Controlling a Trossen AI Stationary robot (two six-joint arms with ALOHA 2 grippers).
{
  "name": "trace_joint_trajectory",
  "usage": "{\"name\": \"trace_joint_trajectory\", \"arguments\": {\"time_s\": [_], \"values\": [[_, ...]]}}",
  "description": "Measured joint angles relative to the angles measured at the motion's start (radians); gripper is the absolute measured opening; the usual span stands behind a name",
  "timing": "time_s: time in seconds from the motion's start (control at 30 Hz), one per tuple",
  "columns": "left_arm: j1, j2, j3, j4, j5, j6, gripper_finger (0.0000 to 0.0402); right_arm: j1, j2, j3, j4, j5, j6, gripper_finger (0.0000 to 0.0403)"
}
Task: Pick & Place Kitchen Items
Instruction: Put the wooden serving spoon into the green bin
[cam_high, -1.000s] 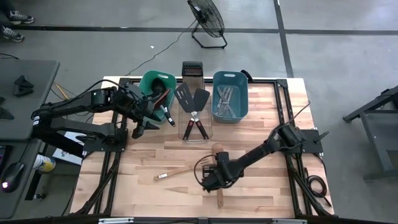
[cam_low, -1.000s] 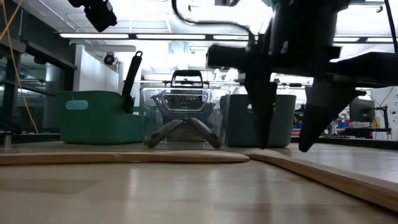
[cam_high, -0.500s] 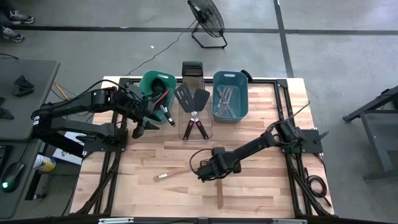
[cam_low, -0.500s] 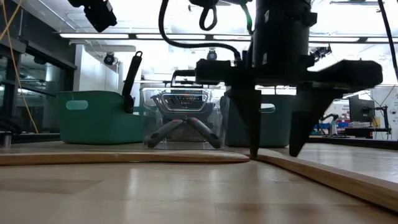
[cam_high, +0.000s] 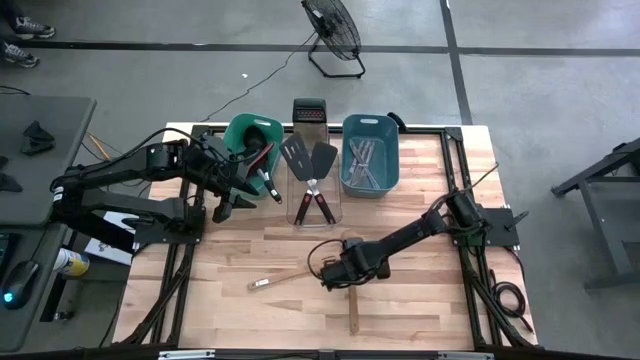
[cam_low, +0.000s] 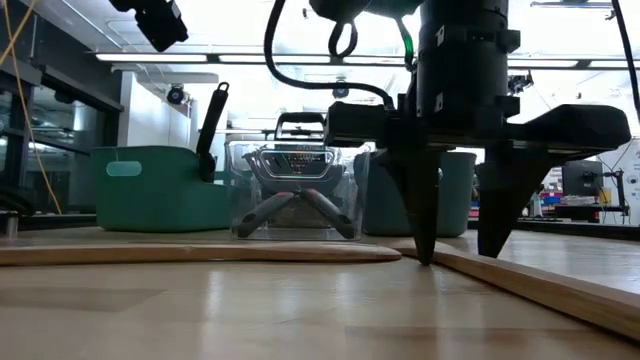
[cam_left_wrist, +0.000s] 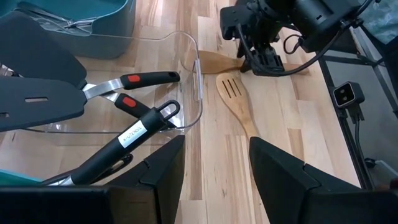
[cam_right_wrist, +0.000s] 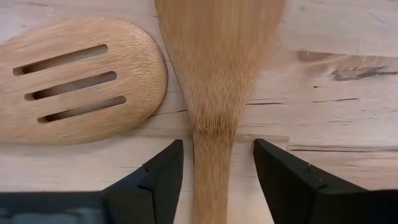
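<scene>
Left of the clear tub (cam_high: 316, 196), the left gripper (cam_high: 228, 203) hangs with its jaws apart on nothing. Below the tub, the right gripper (cam_right_wrist: 214, 180) straddles the neck of the wooden spatula (cam_right_wrist: 217, 74), jaws apart, tips at the board. The slotted wooden spoon (cam_right_wrist: 74, 78) lies close beside the spatula's blade; closing off-centre could likely nudge it or skid the spatula away.

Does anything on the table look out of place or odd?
Only two wooden utensils lie loose on the table instead of in a tub: a slotted spatula and a plain spatula. The right gripper straddles the plain one's handle, fingers open.
</scene>
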Motion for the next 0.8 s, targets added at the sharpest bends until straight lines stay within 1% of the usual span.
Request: {"name": "trace_joint_trajectory", "arguments": {"time_s": [0.23, 0.4, 0.67, 0.8], "values": [[0.0, 0.0, 0.0, 0.0, 0.0, 0.001, 0.0177, -0.017, 0.003, 0.0, -0.013, -0.037, -0.027, 0.0135], [0.0, 0.0, 0.0, 0.0, 0.0, 0.001, 0.0177, -0.018, 0.004, -0.001, -0.013, -0.048, -0.031, 0.0108], [0.0, 0.0, 0.0, 0.0, 0.001, 0.001, 0.0177, -0.019, 0.005, -0.001, -0.014, -0.059, -0.03, 0.0076], [0.0, 0.0, 0.0, 0.0, 0.001, 0.001, 0.0177, -0.019, 0.005, -0.002, -0.013, -0.06, -0.027, 0.0071]]}}
